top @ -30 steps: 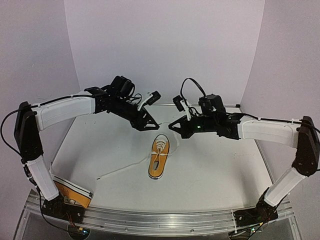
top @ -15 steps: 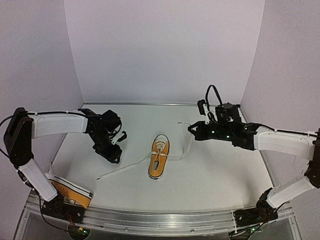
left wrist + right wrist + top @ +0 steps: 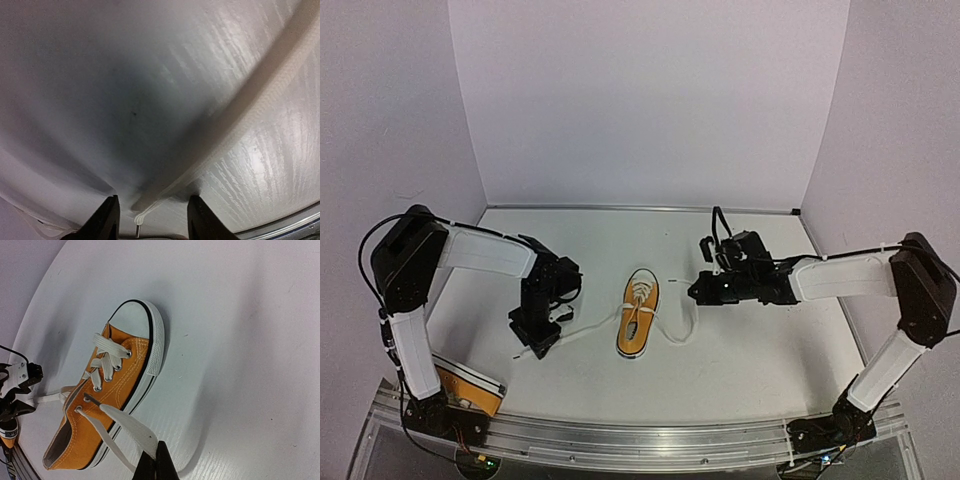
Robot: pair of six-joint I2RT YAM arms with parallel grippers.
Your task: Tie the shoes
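The orange sneaker sits mid-table, toe pointing away from the arm bases. Its laces are threaded, but there's no knot yet. My right gripper is clenched on the right lace, pinched partway along, with some slack looping onto the table beside the shoe. I read that as one end held ready so it can be crossed over.

On the other side, the left gripper points straight down at the surface with its jaws parted, straddling the tip of the left lace. The aglet lies right between the fingers and nothing is pinched. That lace trails flat across the table away from the shoe, which explains why this arm is so low.

The second sneaker waits at the near left corner by the left arm's base, partly hidden. My call is that we're early in the tie. Next comes closing cleanly on that tip, and a flat lace on a flat table could easily slip out.
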